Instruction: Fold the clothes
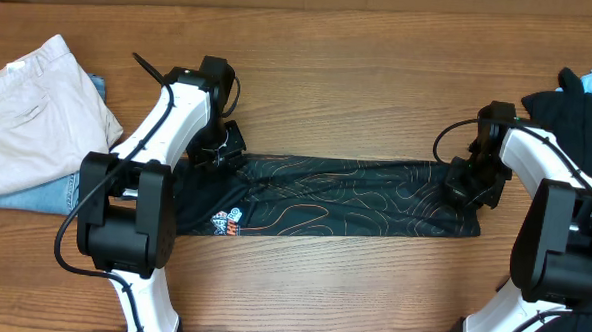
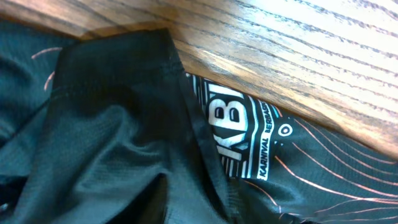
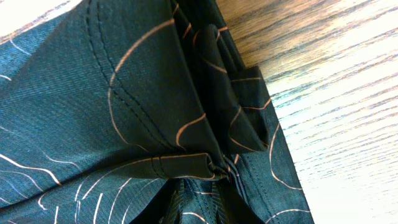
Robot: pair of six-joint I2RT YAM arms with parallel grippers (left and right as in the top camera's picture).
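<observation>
Presently find the jersey (image 1: 345, 193) spread lengthwise on the desk (image 1: 319, 97), between both arms. Observe the right fingers (image 1: 467, 182) drawn nearly together at its right end, pinching a bunched fold of cloth. Note the left fingers (image 1: 225, 148) down on its upper left corner, touching fabric; partly open, cannot tell whether gripping. Record beige trousers (image 1: 28, 104) well apart, far left.

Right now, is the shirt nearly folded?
Partly. Done: the shirt already lies folded into a long narrow strip across the table. In hand: the right gripper seems to pinch bunched cloth at its end, and the left gripper is at the other end. Left: folding the strip's ends together into a small bundle.
</observation>
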